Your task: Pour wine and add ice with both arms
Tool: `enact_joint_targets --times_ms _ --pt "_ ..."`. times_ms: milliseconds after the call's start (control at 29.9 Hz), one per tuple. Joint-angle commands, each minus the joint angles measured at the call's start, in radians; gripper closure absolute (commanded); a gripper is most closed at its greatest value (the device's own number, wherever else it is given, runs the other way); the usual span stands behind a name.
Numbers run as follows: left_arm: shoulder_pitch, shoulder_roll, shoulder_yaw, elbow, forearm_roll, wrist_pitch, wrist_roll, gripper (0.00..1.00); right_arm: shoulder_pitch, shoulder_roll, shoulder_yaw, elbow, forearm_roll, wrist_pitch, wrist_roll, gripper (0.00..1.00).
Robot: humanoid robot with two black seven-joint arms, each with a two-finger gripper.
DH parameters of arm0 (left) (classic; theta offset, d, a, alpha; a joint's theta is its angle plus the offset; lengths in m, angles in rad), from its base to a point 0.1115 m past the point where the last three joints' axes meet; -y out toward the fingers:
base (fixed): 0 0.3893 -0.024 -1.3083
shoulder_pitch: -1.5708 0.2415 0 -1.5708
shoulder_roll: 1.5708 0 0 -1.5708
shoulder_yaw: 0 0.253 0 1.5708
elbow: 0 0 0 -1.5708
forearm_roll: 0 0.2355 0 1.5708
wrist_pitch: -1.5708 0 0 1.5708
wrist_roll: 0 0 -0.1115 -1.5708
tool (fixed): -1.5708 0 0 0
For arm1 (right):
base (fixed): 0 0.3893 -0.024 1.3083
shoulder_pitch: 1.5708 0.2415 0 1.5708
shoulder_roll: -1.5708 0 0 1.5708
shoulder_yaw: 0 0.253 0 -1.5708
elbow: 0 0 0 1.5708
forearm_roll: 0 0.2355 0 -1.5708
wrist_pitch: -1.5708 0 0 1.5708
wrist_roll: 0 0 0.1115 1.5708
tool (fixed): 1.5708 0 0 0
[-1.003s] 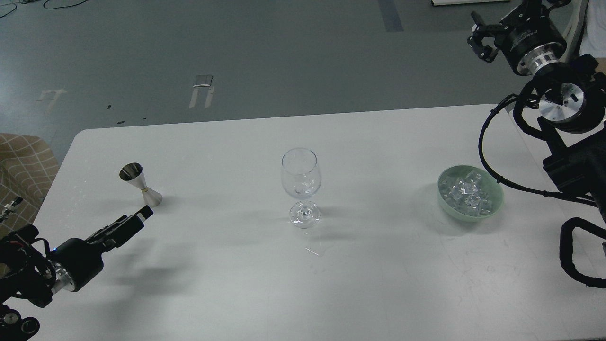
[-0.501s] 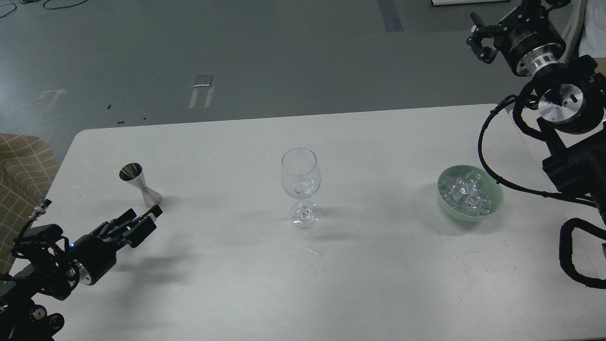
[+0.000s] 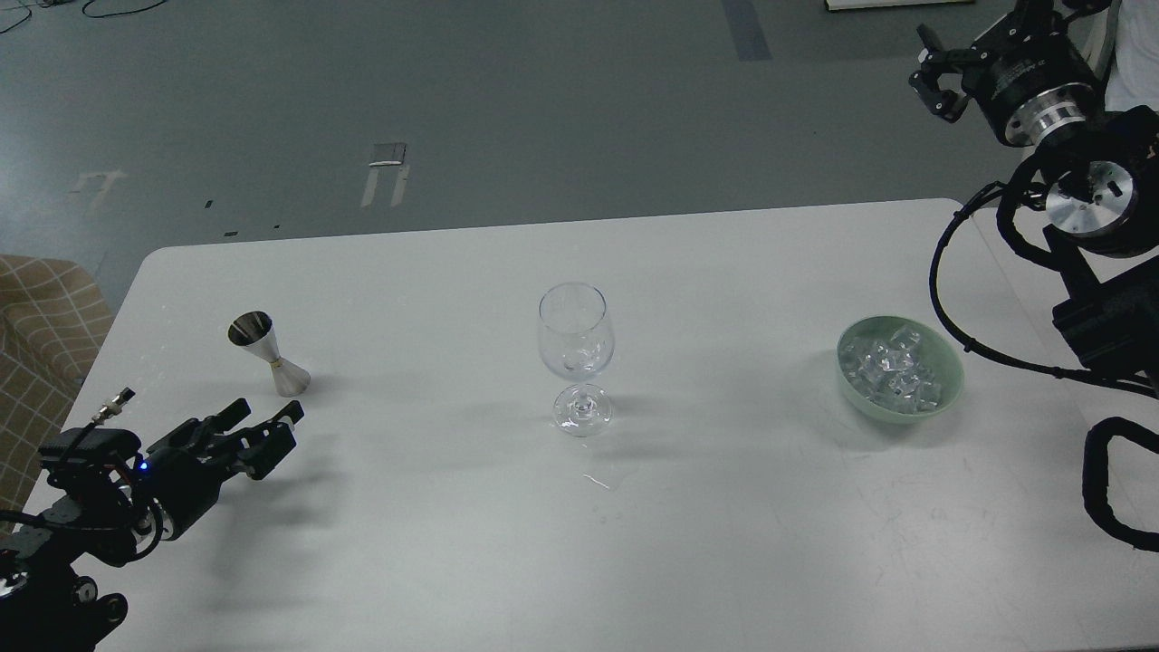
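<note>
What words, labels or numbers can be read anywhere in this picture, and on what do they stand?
There is white lettering on the black wrist housing of the right arm, but it is too small and blurred to read.
I can see no readable text on the steel jigger, the wine glass, the green bowl of ice or the table.
The pale markings on the floor are tape patches, not letters.

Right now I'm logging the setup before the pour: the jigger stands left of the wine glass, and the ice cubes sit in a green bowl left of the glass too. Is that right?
Not quite. The head view shows the green bowl with the ice cubes to the right of the wine glass, not left. The jigger does stand left of the glass.
</note>
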State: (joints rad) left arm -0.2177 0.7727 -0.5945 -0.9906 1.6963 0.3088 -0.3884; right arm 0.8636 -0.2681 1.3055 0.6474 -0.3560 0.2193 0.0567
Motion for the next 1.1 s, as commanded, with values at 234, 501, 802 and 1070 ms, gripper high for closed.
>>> enact_joint_targets --times_ms 234,501,802,1070 --pt "-0.011 0.019 -0.002 -0.066 -0.329 0.007 -0.1 0.13 -0.008 0.003 0.0 0.0 0.0 0.0 0.0 0.0" --pt "0.001 0.122 -0.016 -0.184 -0.588 -0.059 -0.1 0.09 -0.017 -0.002 0.0 -0.002 0.0 0.0 0.0 0.0" --pt "0.004 0.168 -0.123 -0.197 -1.13 -0.291 -0.1 0.08 -0.018 -0.005 0.0 -0.002 0.0 0.0 0.0 0.0" --pt "0.026 0.183 -0.177 -0.183 -1.535 -0.439 -0.1 0.01 -0.024 -0.005 0.0 0.0 -0.001 0.0 0.0 0.0"
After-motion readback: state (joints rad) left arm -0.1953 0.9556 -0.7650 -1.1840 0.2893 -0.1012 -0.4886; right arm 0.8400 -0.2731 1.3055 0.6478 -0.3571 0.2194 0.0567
